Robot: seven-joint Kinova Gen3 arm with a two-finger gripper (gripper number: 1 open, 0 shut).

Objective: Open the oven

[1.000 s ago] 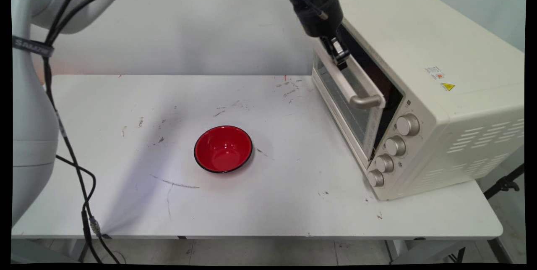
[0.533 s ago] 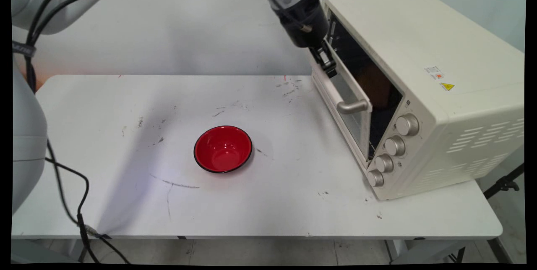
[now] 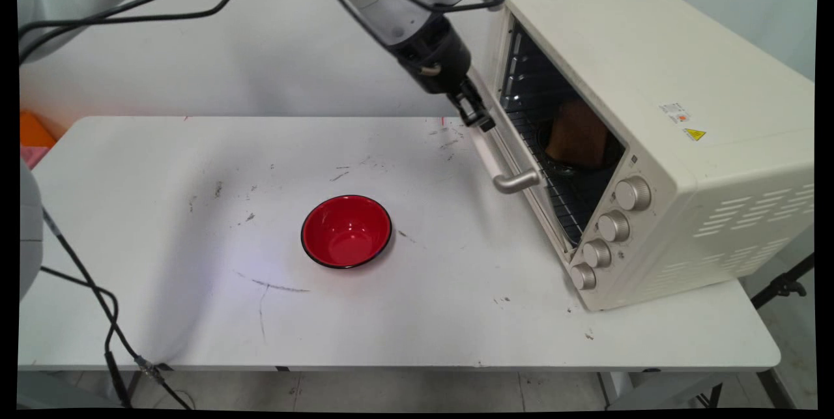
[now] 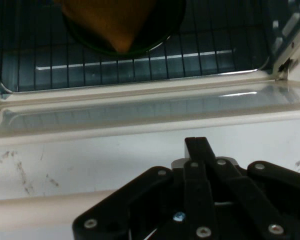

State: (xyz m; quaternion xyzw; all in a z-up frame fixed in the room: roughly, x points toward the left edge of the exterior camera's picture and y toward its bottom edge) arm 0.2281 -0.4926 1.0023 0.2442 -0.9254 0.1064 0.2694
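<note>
Gripper (image 3: 481, 120), jaws closed on nothing, fingers against the handle (image 3: 505, 171) of the oven (image 3: 651, 113) door, which hangs partly lowered. Toast (image 3: 576, 135) sits on the rack inside; bowl (image 3: 346, 231) well left of the oven. Risk: the bar slips free and the door drops.

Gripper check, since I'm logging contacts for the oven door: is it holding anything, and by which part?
The gripper is shut on nothing, its fingers against the bar of the oven door handle near its far end, with the oven door partly open.
</note>
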